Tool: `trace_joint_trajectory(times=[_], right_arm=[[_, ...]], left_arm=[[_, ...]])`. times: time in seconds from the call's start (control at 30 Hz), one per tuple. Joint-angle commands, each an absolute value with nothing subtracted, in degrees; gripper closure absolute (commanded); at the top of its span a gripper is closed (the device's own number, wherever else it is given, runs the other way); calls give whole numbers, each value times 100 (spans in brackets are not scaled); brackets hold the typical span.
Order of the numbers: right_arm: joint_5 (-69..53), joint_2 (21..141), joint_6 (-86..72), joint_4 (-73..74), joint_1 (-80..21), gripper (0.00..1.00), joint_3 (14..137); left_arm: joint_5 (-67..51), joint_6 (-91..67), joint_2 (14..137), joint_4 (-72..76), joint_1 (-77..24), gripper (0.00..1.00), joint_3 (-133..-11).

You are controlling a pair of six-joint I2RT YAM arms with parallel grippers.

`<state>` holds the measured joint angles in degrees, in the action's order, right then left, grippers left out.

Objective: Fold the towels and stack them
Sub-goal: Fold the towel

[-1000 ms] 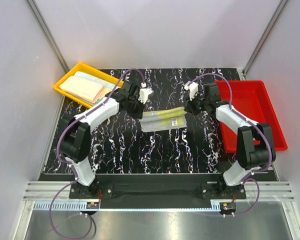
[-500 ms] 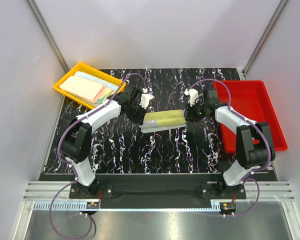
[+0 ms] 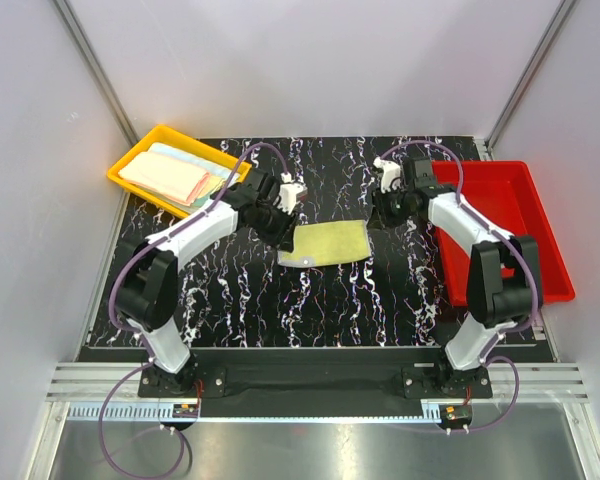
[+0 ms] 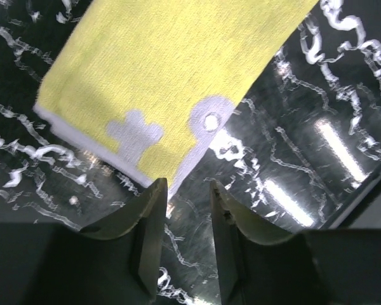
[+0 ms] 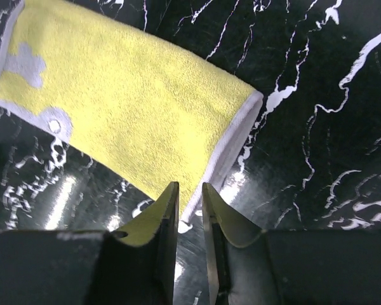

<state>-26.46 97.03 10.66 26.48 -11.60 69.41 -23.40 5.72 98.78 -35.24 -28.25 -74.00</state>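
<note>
Towels (image 3: 175, 175) lie folded in a pile in the yellow tray (image 3: 130, 153) at the far left. Peach, pale blue and pale yellow layers show, but the overlap hides how many there are. One yellow towel (image 3: 325, 243) lies folded and flat on the black marbled tabletop (image 3: 240, 290) at the middle, between the two arms. Its white hem and white patches are clearest in the wrist views, and there its farther part runs off the picture's edge.

The left claw (image 4: 186, 186) hangs at the towel's left end. Its fingers (image 4: 146, 241) are parted, with bare, glaring tabletop in the gap, and it grips nothing. The towel's corner ends right beside one fingertip; whether they touch is hard to say.

The right claw (image 5: 189, 185) sits at the towel's right end with only a narrow slit between its fingers. The white hem shows through that slit, lying on the tabletop below and not pinched.

From above, both sets of fingertips are lost against the dark wrists and the dark tabletop, so that view tells nothing of their state. The right arm covers part of the left side of the red tray (image 3: 500, 215) on the right.
</note>
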Motion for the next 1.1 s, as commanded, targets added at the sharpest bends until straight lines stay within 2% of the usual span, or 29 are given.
trace_joint_trajectory(times=[0.0, 0.13, 0.33, 0.43, 0.57, 0.67, 0.87, 1.07], right_arm=[[-2768, 10098, 212, 3190, -1213, 73, 7356], [-2515, 10528, 44, 3489, -1213, 73, 7374], [-1978, 10951, -298, 3638, -1213, 69, 7435], [-1943, 10855, -517, 3665, -1213, 68, 7488], [-1951, 10504, -983, 3727, -1213, 65, 7497], [-2460, 10187, -1598, 3192, -1213, 60, 7085], [-2365, 10283, -1679, 2970, -1222, 51, 6680], [-2373, 10362, -1740, 2962, -1222, 49, 6442]], left_arm=[[-3049, 36, 10046, -2875, -2839, 65, -7348], [-2875, -578, 10090, -2060, -2839, 66, -6621], [-2654, -1089, 10187, -1722, -2848, 65, -6363], [-2655, -1247, 9898, -1705, -2839, 65, -6346], [-2382, -1379, 9459, -1995, -2646, 59, -6565], [-2444, -1660, 9177, -1995, -2303, 55, -6566], [-2592, -1968, 9176, -1934, -2083, 52, -6171], [-3031, -2530, 9421, -1231, -2074, 51, -5573]])
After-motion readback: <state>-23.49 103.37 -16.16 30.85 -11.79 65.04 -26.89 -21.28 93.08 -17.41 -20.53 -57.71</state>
